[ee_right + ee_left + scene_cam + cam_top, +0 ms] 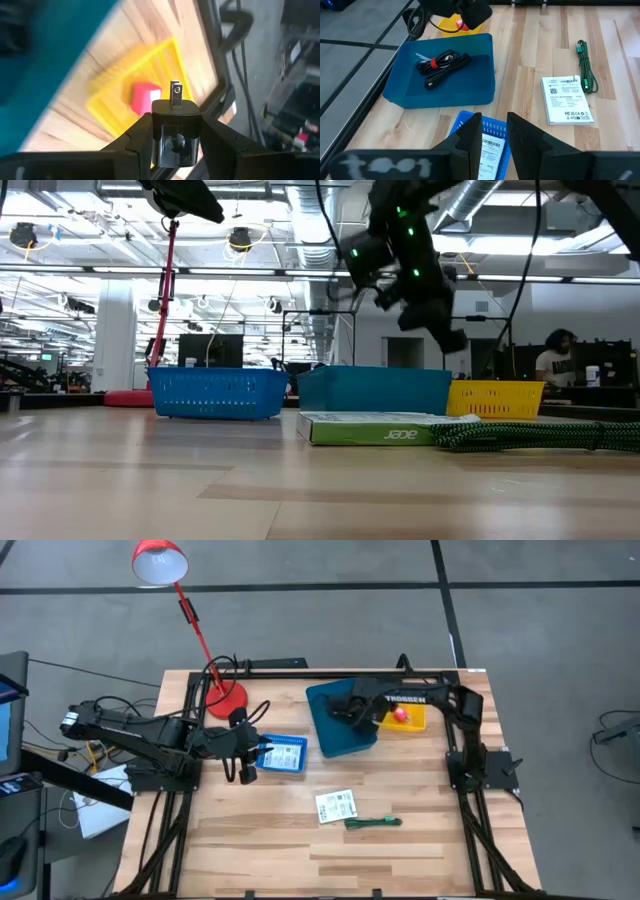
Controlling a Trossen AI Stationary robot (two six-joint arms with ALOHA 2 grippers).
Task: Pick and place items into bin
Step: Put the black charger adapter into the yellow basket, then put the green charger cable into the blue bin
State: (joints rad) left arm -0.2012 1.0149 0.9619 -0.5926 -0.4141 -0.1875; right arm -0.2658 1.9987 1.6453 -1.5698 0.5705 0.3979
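Only the right wrist view shows it: right gripper (172, 131) clamped on a black plug (175, 135) above the yellow bin (150, 75); left gripper (494, 131) fingers slightly apart.

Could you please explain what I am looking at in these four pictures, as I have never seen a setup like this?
This is a robot with two dark arms at a wooden table, each ending in a two-finger tool. One picture looks straight down from above, one looks level across the tabletop, and two come from cameras on the arms' wrists.

On the table are a teal bin with a bundled black cable inside, a small blue basket, a yellow basket holding a pink block, a white packet, a green cable and a red lamp.

The left tool hovers over the blue basket, slightly open and empty. The right tool grips a small black plug above the yellow basket.
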